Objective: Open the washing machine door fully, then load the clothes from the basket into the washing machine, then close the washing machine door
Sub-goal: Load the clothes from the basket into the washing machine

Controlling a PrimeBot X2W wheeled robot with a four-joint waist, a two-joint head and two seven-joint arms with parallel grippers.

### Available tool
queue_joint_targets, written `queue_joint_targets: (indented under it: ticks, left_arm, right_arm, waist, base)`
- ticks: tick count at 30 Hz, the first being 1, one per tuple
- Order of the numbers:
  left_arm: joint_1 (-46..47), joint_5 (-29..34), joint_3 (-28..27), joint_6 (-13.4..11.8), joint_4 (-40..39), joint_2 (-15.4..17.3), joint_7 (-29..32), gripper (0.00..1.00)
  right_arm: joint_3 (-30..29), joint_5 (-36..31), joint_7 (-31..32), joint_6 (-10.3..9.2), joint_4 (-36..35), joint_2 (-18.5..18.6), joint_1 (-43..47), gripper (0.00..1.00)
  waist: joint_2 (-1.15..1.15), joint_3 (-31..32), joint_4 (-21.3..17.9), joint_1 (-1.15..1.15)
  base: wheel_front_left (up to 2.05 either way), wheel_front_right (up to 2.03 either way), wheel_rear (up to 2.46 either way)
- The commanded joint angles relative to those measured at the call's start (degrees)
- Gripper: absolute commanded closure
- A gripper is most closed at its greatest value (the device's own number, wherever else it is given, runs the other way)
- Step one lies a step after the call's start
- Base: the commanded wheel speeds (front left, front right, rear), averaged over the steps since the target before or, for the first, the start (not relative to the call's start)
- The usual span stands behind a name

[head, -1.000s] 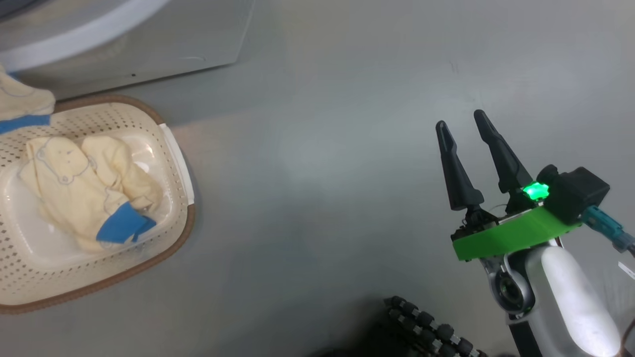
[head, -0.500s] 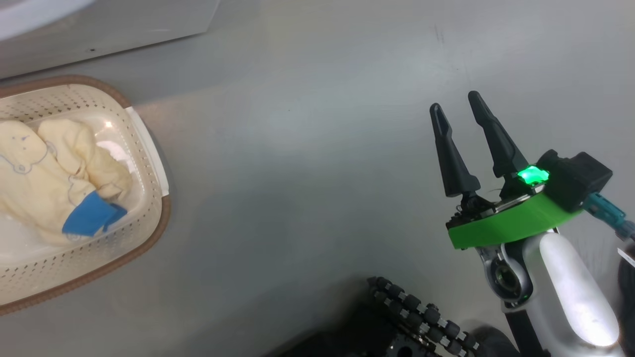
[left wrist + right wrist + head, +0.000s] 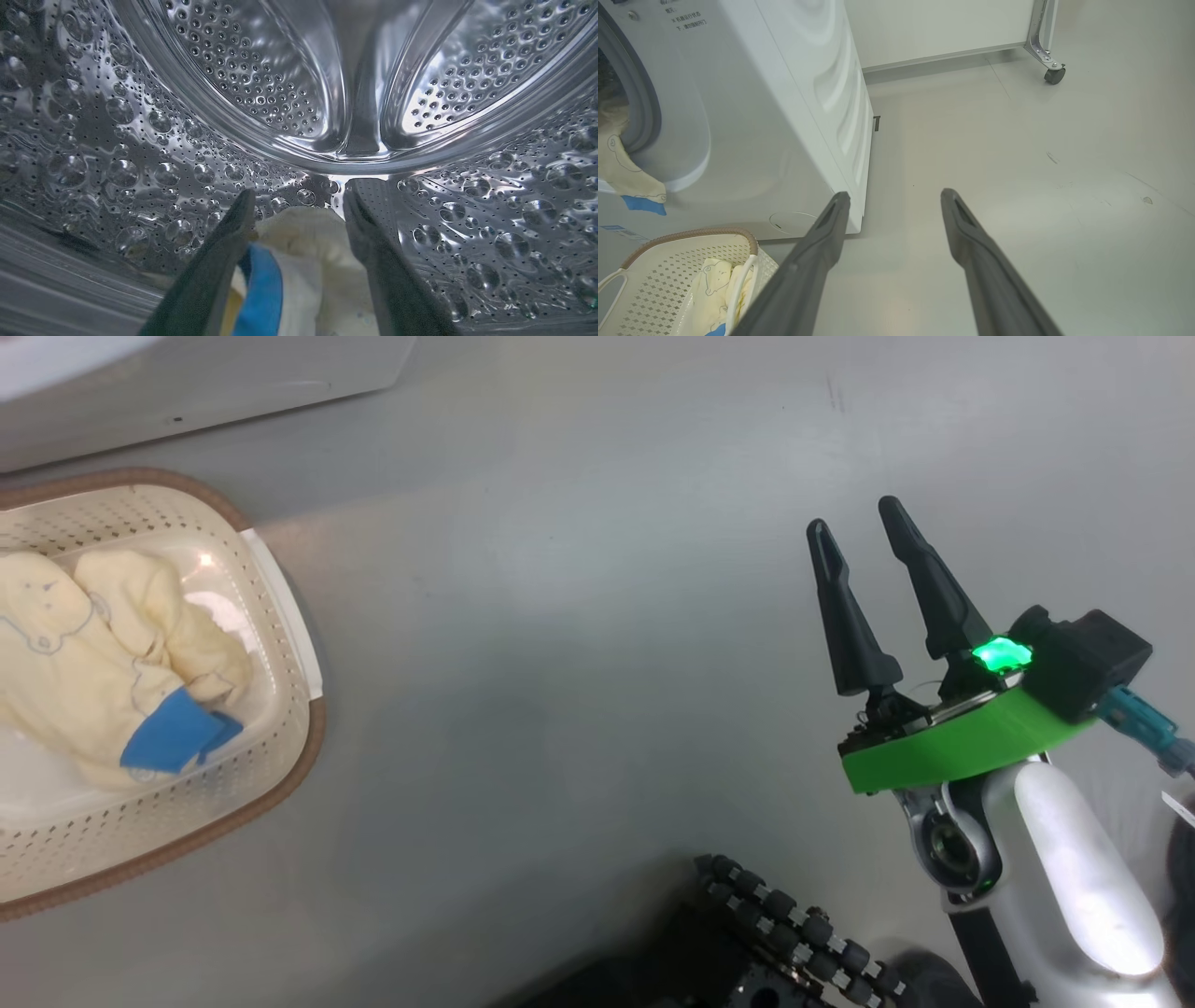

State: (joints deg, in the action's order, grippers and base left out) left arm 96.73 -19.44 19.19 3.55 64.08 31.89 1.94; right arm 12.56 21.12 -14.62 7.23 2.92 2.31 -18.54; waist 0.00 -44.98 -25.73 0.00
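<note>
The cream basket stands on the floor at the left and holds pale cream clothes with a blue piece. My left gripper is inside the perforated steel drum of the washing machine, its jaws spread wide. A cream garment with a blue edge lies between its fingers. The same garment hangs over the grey drum rim. My right gripper hovers open and empty over the floor, well right of the basket. The washing machine door is out of view.
The washer's white lower front runs along the top left of the head view. My base's black roller wheel sits at the bottom. A castor leg of a white panel stands behind the washer. Grey floor lies between basket and right gripper.
The head camera has shifted, so the basket sits further left in its view. The cream garment that hung at the upper left edge has left that view. My right gripper stays open.
</note>
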Motion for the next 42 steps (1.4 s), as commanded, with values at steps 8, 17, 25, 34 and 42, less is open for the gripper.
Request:
queue_joint_targets:
  ticks: [8,17,25,34,42]
  left_arm:
    - [-2.8,-2.6,-0.8,-0.5,-0.1,-0.9,-3.1,0.0]
    - [-10.6,-3.7,-0.7,-1.6,-2.2,-2.9,-9.5,0.0]
    - [-20.5,-5.6,-1.3,-2.4,-7.1,-4.1,-13.8,0.0]
    - [-33.8,-7.3,-2.1,-4.8,-17.4,-5.1,-15.9,0.0]
    - [-48.0,-9.9,-3.0,-7.4,-26.7,-5.2,-15.3,0.0]
  right_arm:
    - [-1.2,-1.0,-0.4,0.25,-1.1,0.6,0.3,0.0]
    - [-3.3,-3.1,-0.4,0.25,-1.1,0.6,1.0,0.0]
    - [-5.4,-5.1,-0.4,0.25,-0.7,0.6,2.4,0.0]
    - [-7.6,-7.4,-0.4,0.25,0.0,0.6,4.3,0.0]
    - [-8.9,-9.8,-0.4,0.25,0.9,0.6,6.5,0.0]
  waist:
    - [0.0,2.2,2.2,0.0]
    - [0.0,5.4,4.8,0.0]
    - [0.0,9.8,7.1,0.0]
    - [0.0,14.5,9.8,0.0]
    - [0.0,20.5,12.6,0.0]
  base:
    - [0.0,0.0,0.0]
    - [0.0,0.0,0.0]
    - [0.0,0.0,0.0]
    - [0.0,0.0,0.0]
    - [0.0,0.0,0.0]
